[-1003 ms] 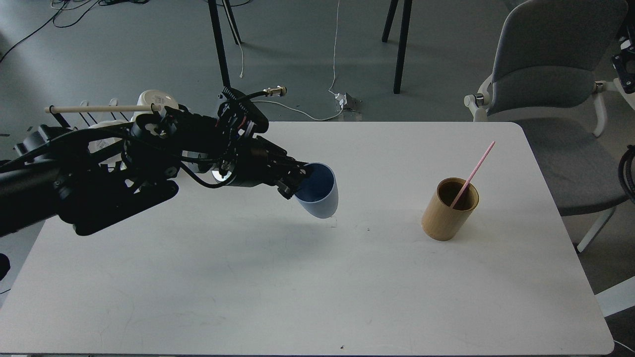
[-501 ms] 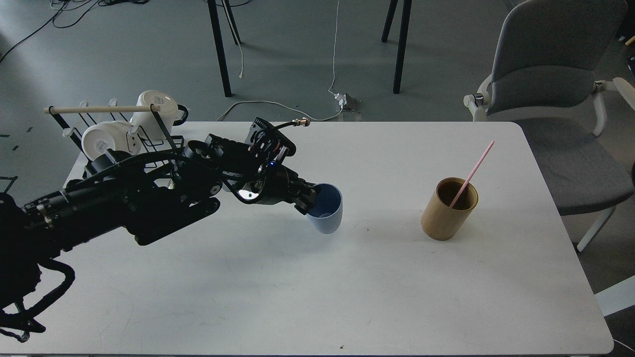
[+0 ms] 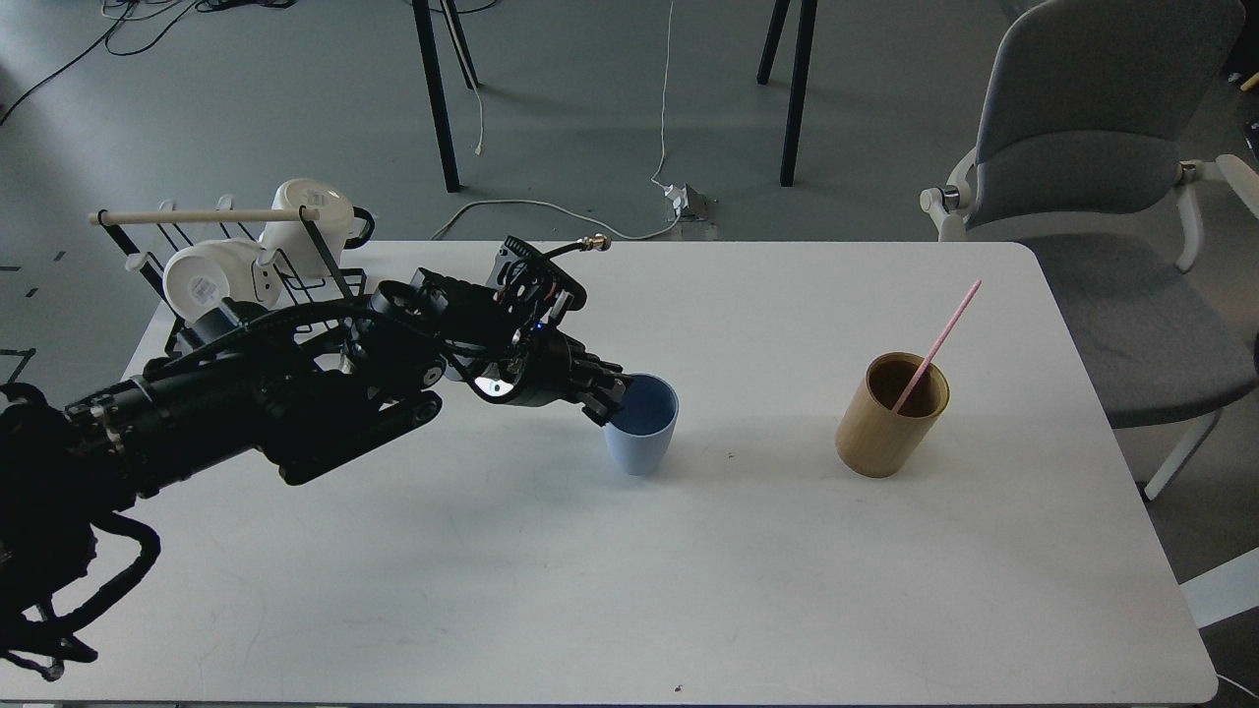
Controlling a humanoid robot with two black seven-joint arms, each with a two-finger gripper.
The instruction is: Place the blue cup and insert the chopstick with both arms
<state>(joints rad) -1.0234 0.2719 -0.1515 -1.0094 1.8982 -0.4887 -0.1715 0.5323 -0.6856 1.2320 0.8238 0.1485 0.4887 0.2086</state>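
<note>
where it stands upright, pale blue cup (image 3: 641,433), darker inside

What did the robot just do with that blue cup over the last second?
The left gripper brought the blue cup down from a tilted, lifted pose and stood it upright on the table, and it still pinches the rim. The pink chopstick in the bamboo holder and the mug rack did not move.
</note>
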